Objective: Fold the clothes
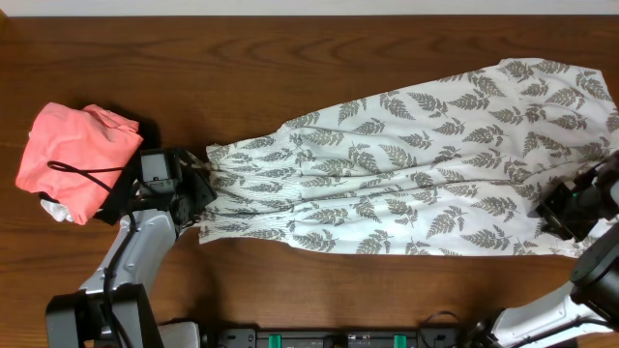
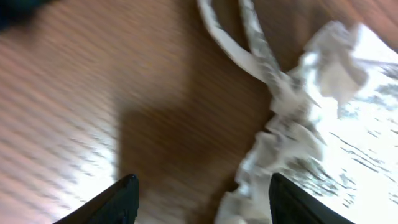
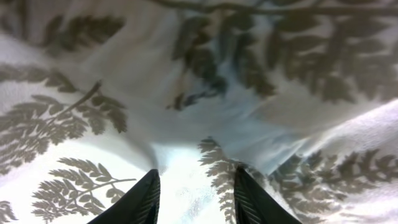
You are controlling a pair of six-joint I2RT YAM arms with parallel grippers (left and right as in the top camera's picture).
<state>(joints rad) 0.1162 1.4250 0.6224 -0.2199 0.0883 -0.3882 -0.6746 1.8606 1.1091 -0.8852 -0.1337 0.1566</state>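
The clothes, a long white garment printed with grey fern leaves, lie spread across the wooden table from centre-left to the far right. My left gripper is at the narrow bunched end and stands open. In the left wrist view, the left gripper has bare wood between its fingers, the crumpled fabric by its right finger, and thin straps trailing away. My right gripper is over the wide hem. The right wrist view shows the right gripper open, its fingers apart with a rise of cloth between them.
A salmon-pink folded garment lies at the far left on a black cloth, with a thin black cable over it. Bare wooden table lies behind the garment. The table's far edge runs along the top of the overhead view.
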